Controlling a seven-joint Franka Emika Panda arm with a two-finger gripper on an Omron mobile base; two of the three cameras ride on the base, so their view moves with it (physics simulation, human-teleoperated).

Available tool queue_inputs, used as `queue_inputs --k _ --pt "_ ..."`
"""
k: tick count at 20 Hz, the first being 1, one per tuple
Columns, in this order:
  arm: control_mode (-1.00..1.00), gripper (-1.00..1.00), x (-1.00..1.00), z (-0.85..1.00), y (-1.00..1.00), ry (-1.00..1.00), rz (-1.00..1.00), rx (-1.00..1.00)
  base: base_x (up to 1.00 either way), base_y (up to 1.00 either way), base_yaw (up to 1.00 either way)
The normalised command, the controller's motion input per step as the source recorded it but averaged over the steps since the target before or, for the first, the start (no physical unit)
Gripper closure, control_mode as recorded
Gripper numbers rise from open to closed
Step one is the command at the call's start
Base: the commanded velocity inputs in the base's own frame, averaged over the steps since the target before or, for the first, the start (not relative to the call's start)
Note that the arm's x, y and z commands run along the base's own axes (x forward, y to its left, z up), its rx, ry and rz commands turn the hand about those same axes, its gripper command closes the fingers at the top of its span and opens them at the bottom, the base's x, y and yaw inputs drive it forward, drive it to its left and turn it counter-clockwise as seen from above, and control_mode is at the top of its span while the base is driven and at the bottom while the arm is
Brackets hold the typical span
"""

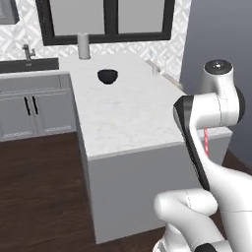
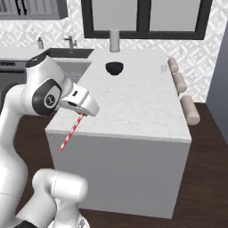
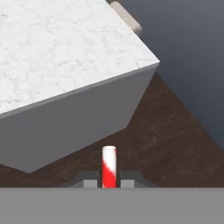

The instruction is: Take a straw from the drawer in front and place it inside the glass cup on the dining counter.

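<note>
Now the straw [image 2: 71,132] is clamped by its upper end in the closed gripper [image 2: 81,115], hung slanting off the dining counter's [image 2: 133,102] near edge, prob. for carry to the glass cup [image 2: 164,68] at far side.

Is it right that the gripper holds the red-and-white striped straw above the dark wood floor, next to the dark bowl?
Not quite. The gripper does hold the straw over the floor, but the dark bowl sits far away, near the back of the dining counter. The right base view shows this.
</note>
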Motion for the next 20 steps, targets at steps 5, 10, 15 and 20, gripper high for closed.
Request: queue_inputs --k 5,10,15,20 --pt "1.0 1.0 0.0 0.0 0.0 0.0 0.0 0.0 0.55 -1.0 0.03" --pt "1.0 1.0 0.0 0.0 0.0 0.0 0.0 0.0 0.27 -1.0 0.1" --pt "1.0 1.0 0.0 0.0 0.0 0.0 0.0 0.0 0.02 -1.0 0.22" --pt "1.0 1.0 0.0 0.0 0.0 0.0 0.0 0.0 0.05 -1.0 0.28"
